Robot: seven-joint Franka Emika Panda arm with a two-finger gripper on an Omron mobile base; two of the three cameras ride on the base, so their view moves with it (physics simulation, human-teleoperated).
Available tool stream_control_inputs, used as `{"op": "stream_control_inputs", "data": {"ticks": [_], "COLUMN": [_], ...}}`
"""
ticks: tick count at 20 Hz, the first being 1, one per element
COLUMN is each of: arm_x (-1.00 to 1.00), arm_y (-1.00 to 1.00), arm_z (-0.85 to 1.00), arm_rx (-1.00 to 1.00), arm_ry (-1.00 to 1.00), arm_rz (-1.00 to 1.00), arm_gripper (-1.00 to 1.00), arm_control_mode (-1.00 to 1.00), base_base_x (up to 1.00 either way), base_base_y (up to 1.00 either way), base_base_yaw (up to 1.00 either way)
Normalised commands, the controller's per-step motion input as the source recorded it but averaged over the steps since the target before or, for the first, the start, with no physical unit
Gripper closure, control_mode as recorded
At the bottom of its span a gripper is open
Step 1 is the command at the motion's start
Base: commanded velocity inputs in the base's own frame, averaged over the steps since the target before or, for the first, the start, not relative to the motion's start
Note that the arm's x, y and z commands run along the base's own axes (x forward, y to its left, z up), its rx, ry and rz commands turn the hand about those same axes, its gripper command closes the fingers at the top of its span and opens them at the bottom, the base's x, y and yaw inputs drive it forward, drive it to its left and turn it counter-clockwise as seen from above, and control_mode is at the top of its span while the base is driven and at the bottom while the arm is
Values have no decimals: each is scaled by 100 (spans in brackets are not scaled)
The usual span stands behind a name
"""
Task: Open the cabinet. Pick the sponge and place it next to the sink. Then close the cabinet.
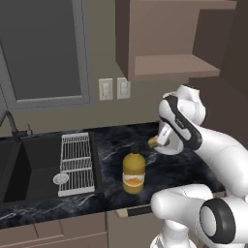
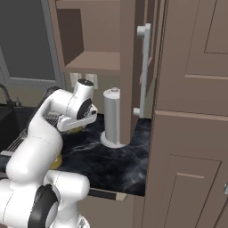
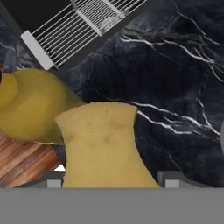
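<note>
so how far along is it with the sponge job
Done: the cabinet stands open, its door edge-on with the bar handle facing out. In hand: the pincer is shut on the sponge, carried over the dark counter beside the yellow bottle, right of the sink. Left: set the sponge down next to the sink, let go, then shut the cabinet.

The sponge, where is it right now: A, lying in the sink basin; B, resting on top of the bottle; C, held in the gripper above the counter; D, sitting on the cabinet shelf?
C: the sponge sits between the fingertips of the gripper in the hand view, with the dark marble counter below it and the bottle off to one side.
</note>
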Motion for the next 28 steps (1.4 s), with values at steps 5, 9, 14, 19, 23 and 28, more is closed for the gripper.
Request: {"op": "stream_control_inputs", "data": {"ticks": [5,9,14,19,23,28], "arm_x": [10,33,47,46,18,10], "arm_y": [0,0,0,1,16,22], "arm_z": [-47,-37,-21,-7,0,-1], "arm_rx": [0,0,0,0,0,0], "arm_ry": [0,0,0,-1,0,0], "arm_rz": [0,0,0,0,1,6], "arm_gripper": [100,100,100,100,100,100], "arm_control_mode": [-100,-100,-100,-100,-100,-100], "base_base_x": [0,0,0,0,0,0], "base_base_y": [0,0,0,0,0,0], "base_base_yaw": [0,0,0,0,0,0]}}
